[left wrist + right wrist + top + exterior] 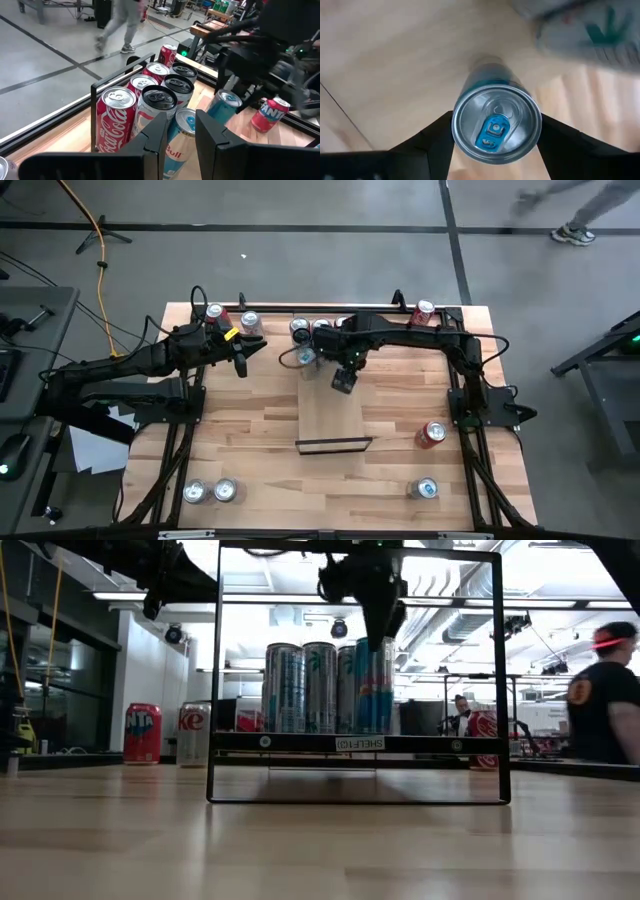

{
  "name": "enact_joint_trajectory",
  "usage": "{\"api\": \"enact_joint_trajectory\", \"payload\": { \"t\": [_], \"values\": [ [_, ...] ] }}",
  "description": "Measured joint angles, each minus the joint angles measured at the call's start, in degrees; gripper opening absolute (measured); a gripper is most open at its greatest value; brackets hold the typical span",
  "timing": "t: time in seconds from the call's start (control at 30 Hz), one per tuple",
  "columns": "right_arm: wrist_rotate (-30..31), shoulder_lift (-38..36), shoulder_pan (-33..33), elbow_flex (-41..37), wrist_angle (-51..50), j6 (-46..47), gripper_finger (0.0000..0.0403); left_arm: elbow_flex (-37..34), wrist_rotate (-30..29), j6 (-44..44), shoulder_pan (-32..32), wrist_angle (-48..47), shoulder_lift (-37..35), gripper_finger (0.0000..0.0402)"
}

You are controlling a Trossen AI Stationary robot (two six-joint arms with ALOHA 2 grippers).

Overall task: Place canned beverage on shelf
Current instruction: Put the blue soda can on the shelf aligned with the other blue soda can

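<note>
While upright, blue can (496, 122) between right pincer (496, 131) fingers.

I am looking straight down at a blue-tabbed silver can (496, 123) standing upright on pale wood (395, 55), my right gripper (495, 145) fingers pressing its two sides, a blurred can (590, 35) lying beyond.

A lab: concrete floor (330, 205), exposed ceiling ducts (470, 625)
</note>
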Motion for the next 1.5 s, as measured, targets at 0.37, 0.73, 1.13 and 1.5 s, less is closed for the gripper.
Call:
{"api": "enact_joint_trajectory", "payload": {
  "t": [0.37,0.73,1.13,1.5],
  "values": [
    [-3.24,0.0,-1.94,0.0,1.94,15.98,0.0237,0.0,0.0,0.01,0.0,0.02,0.0,0.0053],
    [-3.24,0.0,-1.39,0.0,2.04,14.19,0.0238,0.0,-0.02,1.46,0.0,0.0,0.02,0.0053],
    [-3.24,0.02,-1.39,0.0,2.05,12.6,0.0282,0.0,-0.02,1.52,0.0,0.0,0.0,0.0053],
    [-3.24,-0.16,-1.7,0.0,2.09,5.95,0.0336,0.0,-0.02,1.52,-0.02,0.0,0.0,0.0053]
  ]
}}
